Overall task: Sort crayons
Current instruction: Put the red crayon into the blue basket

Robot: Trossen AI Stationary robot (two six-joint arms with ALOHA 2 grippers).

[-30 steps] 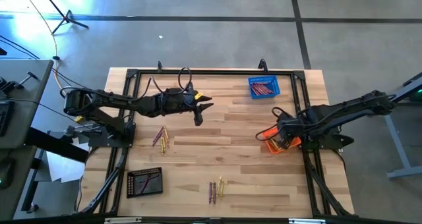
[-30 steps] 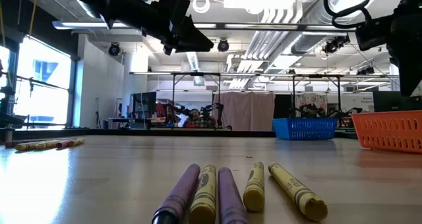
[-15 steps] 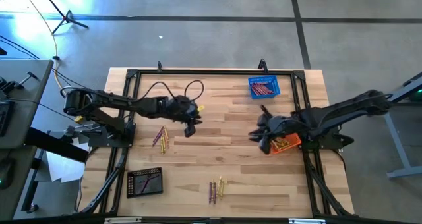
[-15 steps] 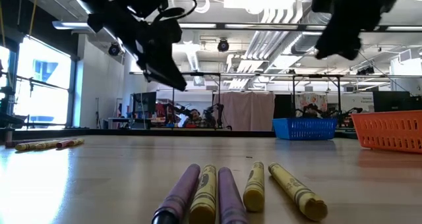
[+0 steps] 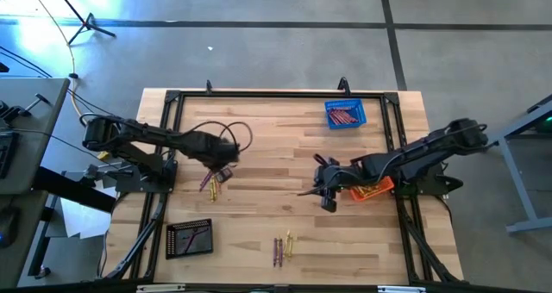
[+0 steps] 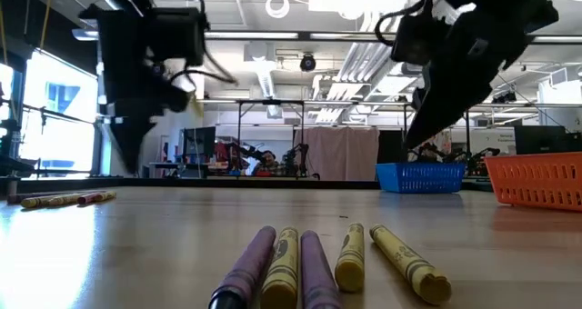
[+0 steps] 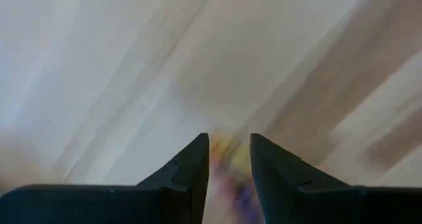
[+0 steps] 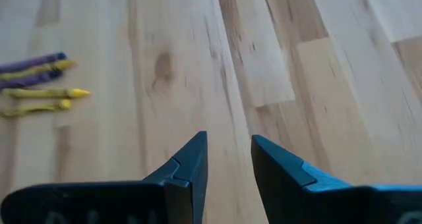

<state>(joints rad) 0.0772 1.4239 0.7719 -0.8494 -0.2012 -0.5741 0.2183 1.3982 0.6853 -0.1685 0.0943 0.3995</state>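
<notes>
Left tool (image 5: pixel 221 174): above a small crayon group (image 5: pixel 210 182) on the tabletop's (image 5: pixel 259 215) left side, fingers parted by a narrow gap, holding nothing.
Right tool (image 5: pixel 323 196): over bare mid-tabletop, fingers slightly parted, empty.
Second crayon group (image 5: pixel 282 246): purple and yellow, near the front edge.
Blue basket (image 5: pixel 345 114): red-orange crayons inside.
</notes>
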